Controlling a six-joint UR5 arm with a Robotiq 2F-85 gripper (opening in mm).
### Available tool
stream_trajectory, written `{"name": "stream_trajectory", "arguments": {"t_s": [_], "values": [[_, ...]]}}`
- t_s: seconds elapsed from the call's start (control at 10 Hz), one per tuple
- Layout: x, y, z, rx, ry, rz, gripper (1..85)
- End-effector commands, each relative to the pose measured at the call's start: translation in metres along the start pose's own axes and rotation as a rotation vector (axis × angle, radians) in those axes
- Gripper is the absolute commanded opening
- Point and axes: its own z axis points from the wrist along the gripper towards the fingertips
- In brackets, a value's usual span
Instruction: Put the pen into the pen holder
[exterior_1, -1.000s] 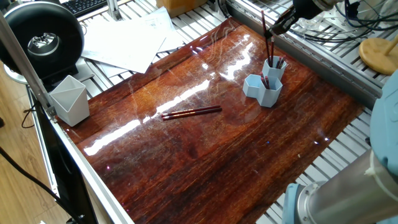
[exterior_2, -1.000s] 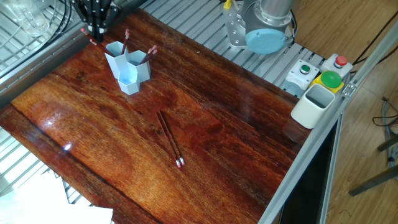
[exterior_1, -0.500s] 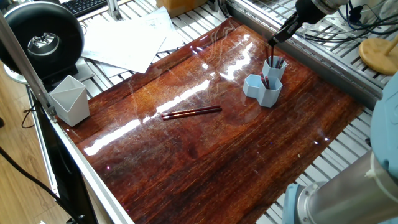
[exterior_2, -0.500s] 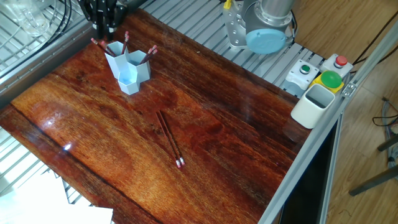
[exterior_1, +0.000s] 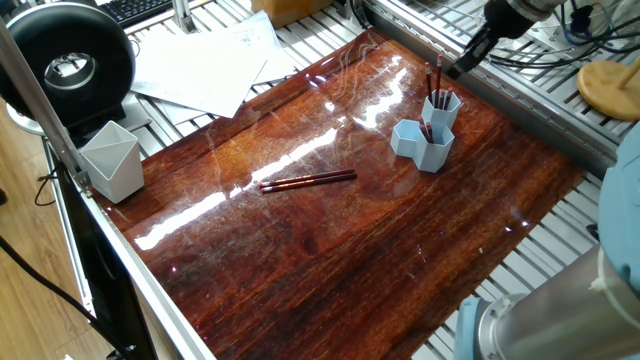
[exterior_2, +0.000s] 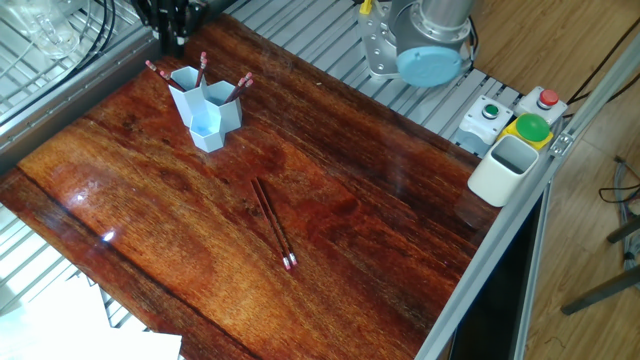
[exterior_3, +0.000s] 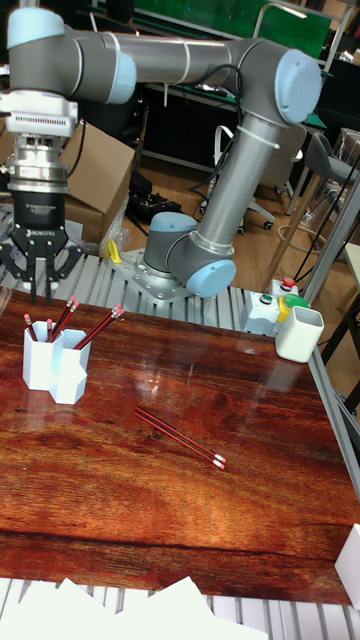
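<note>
The light blue pen holder (exterior_1: 428, 132) (exterior_2: 206, 108) (exterior_3: 54, 367) stands near the table's far edge with several red pens leaning in its hexagonal tubes. Two more red pens (exterior_1: 308, 181) (exterior_2: 273, 222) (exterior_3: 180, 437) lie side by side on the wooden table near its middle. My gripper (exterior_1: 458, 68) (exterior_2: 173, 38) (exterior_3: 42, 290) hangs just above and behind the holder, apart from it. Its fingers are slightly spread and nothing is between them.
A larger pale grey angular cup (exterior_1: 110, 160) (exterior_2: 505, 168) (exterior_3: 299, 335) sits at a table corner beside a button box (exterior_2: 520, 115). The arm's base (exterior_2: 425, 40) is mounted at the table's side. Loose papers (exterior_1: 200, 60) lie beyond one edge.
The pen that the gripper held above the holder has gone down into the tall tube and been let go. The gripper has drawn back from the holder.
</note>
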Motion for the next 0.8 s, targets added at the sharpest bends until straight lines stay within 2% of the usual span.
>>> {"name": "stream_trajectory", "arguments": {"t_s": [0.0,0.1,0.2,0.3,0.4,0.5,0.6,0.7], "values": [[0.018,-0.015,-0.027,0.076,0.112,-0.009,18.0],[0.021,-0.016,-0.034,0.102,0.152,0.007,7.0],[0.023,-0.013,-0.041,0.126,0.199,0.014,1.0],[0.025,-0.009,-0.049,0.164,0.277,0.004,1.0],[0.019,-0.004,-0.056,0.210,0.342,-0.009,1.0],[0.020,-0.002,-0.063,0.244,0.406,-0.028,1.0],[0.025,-0.012,-0.068,0.286,0.429,-0.028,1.0],[0.028,-0.017,-0.070,0.290,0.450,-0.096,1.0]]}}
